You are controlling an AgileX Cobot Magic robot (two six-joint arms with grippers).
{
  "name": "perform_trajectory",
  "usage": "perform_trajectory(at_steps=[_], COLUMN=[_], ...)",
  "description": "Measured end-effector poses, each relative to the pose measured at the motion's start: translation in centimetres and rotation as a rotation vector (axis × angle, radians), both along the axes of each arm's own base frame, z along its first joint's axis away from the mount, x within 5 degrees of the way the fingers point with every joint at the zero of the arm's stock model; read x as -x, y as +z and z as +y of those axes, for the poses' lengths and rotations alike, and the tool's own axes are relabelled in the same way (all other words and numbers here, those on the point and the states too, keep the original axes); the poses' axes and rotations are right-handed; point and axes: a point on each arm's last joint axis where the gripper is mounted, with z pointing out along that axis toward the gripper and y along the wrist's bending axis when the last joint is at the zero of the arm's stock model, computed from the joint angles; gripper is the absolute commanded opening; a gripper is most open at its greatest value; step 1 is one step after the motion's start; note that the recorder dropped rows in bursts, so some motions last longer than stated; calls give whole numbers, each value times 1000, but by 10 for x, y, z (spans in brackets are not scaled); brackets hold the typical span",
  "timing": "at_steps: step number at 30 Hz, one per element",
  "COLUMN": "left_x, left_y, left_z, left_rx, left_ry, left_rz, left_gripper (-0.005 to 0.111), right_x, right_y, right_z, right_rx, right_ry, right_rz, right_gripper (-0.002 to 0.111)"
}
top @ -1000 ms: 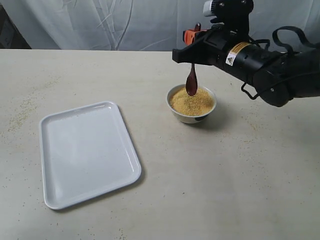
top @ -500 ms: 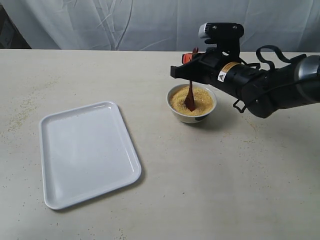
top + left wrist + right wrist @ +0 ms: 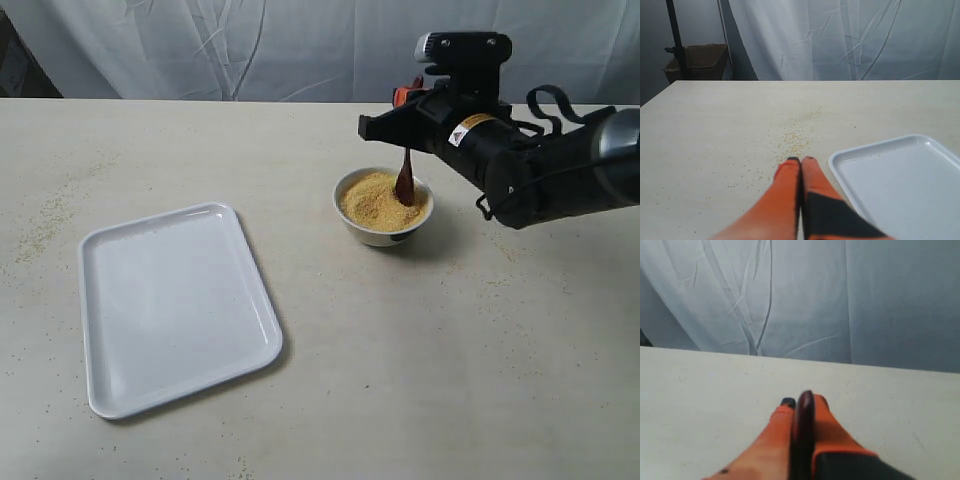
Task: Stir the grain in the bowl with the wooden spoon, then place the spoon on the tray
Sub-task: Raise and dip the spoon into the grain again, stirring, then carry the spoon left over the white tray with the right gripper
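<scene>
The orange-fingered right gripper (image 3: 405, 118) is clenched on the slim handle of the glossy, dark reddish-brown wooden spoon (image 3: 404, 180). The spoon hangs nearly upright, its oval end dipped into the fine golden-yellow grain (image 3: 368, 205) near the 2 o'clock rim of the small round white ceramic bowl (image 3: 378, 236). The bowl sits well apart from the flat white rectangular plastic tray (image 3: 175, 300), at its 2 o'clock, while the left gripper (image 3: 800, 161) is pressed closed on nothing near the tray's rim.

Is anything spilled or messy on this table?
Yes: loose golden grains lie scattered on the beige table beside the flat white rectangular tray, far from the small white bowl where they belong.
</scene>
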Motion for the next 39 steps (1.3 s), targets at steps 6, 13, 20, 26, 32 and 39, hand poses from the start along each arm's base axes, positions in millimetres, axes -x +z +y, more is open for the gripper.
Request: perform_trajectory(at_steps=[6, 13, 20, 26, 32, 39], left_x=[0, 0, 0, 0, 0, 0], left_y=[0, 0, 0, 0, 0, 0], left_z=[0, 0, 0, 0, 0, 0], left_rx=[0, 0, 0, 0, 0, 0], left_ry=[0, 0, 0, 0, 0, 0], left_rz=[0, 0, 0, 0, 0, 0], left_gripper=[0, 0, 0, 0, 0, 0], right_x=[1, 10, 11, 20, 25, 15], right_y=[-4, 40, 36, 72, 99, 112], right_z=[3, 2, 1, 3, 41, 94], right_rx=[-92, -120, -13, -209, -299, -460], right_ry=[-10, 15, 28, 1, 153, 351], right_rz=[62, -20, -5, -42, 146, 320], right_gripper=[0, 0, 0, 0, 0, 0])
